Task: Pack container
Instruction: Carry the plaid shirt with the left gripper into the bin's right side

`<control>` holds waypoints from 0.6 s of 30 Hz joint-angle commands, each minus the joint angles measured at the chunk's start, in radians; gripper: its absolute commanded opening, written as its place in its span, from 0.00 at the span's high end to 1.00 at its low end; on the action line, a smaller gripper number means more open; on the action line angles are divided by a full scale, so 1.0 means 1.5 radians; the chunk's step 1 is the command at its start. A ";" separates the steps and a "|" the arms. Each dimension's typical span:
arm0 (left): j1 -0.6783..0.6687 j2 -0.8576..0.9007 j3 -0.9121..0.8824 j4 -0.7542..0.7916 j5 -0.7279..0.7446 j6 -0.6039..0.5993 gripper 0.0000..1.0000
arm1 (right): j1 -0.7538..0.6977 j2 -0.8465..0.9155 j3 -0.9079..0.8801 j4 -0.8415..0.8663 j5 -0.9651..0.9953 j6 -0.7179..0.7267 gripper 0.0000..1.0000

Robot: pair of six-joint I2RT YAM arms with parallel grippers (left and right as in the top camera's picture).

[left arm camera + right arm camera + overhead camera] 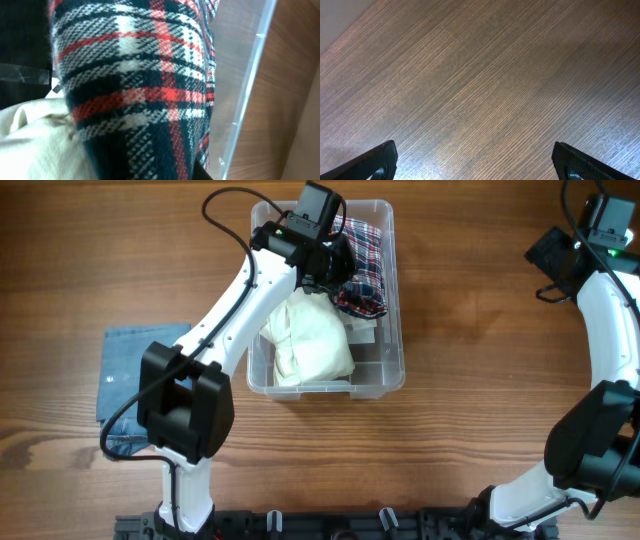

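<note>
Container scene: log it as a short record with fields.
container: clear, open-topped, mid-table
contents: cream garment at the end nearer the robot, plaid cloth at the far end
left gripper: down inside the container at the plaid cloth; grip hidden
right gripper: open, empty, over bare table at the right
outside: folded denim left of the container, partly under the left arm

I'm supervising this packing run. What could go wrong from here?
The left gripper is right against the plaid cloth, so lifting away might snag it and drag it out of the container. The cream cloth is bunched high, which may leave little room for the folded denim lying on the table.
</note>
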 commanded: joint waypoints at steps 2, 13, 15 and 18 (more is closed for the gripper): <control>-0.004 0.004 0.004 0.024 -0.006 -0.005 0.90 | 0.002 0.008 -0.001 0.002 0.004 0.010 0.00; -0.004 0.010 0.004 0.042 -0.018 0.014 0.18 | 0.002 0.008 -0.001 0.002 0.004 0.010 0.00; -0.004 0.010 0.005 0.038 -0.017 0.025 0.10 | 0.002 0.008 -0.001 0.002 0.004 0.010 0.00; -0.004 -0.008 0.005 0.035 -0.014 0.069 0.01 | 0.002 0.008 -0.001 0.002 0.004 0.010 0.00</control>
